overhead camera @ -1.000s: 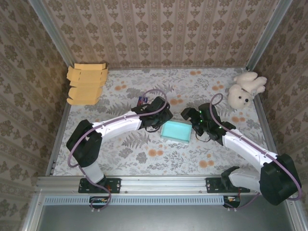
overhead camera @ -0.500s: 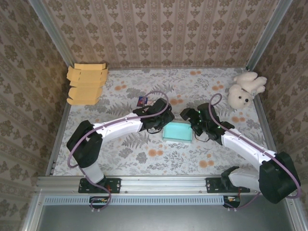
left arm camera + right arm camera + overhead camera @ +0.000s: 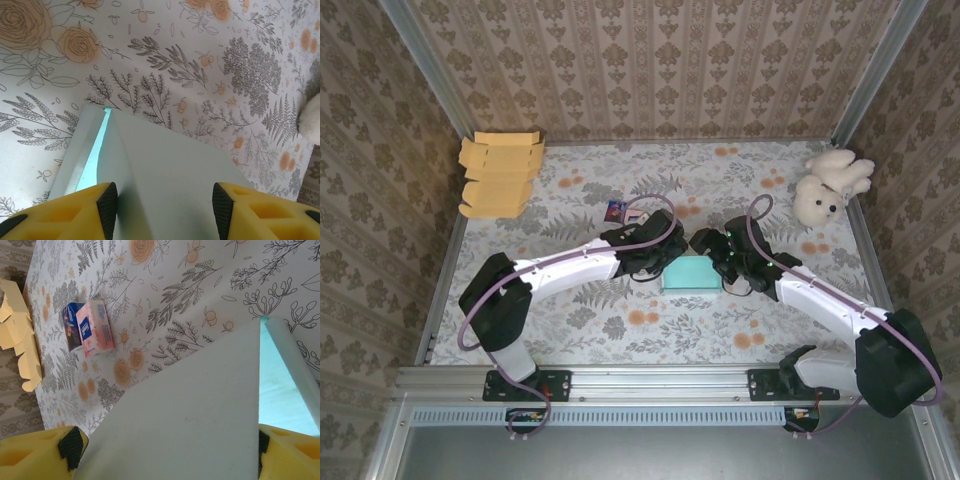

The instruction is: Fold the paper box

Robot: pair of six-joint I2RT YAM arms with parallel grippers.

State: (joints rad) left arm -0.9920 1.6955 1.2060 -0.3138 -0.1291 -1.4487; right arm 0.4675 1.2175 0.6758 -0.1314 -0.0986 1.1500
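the paper box (image 3: pixel 689 273) is light turquoise inside and pale white-grey outside. it lies on the table between the left gripper (image 3: pixel 164 201) and the right gripper (image 3: pixel 165 445), each with its yellow fingers at both sides of a raised flap. it seems partly folded, one corner gap open.

A staged robot test cell dressed as a home: damask wallpaper panels (image 3: pixel 650 60) held in aluminium frame posts (image 3: pixel 425 60) enclose a desk (image 3: pixel 570 310) covered in floral print, with a plush toy (image 3: pixel 828 185) in the far right corner.
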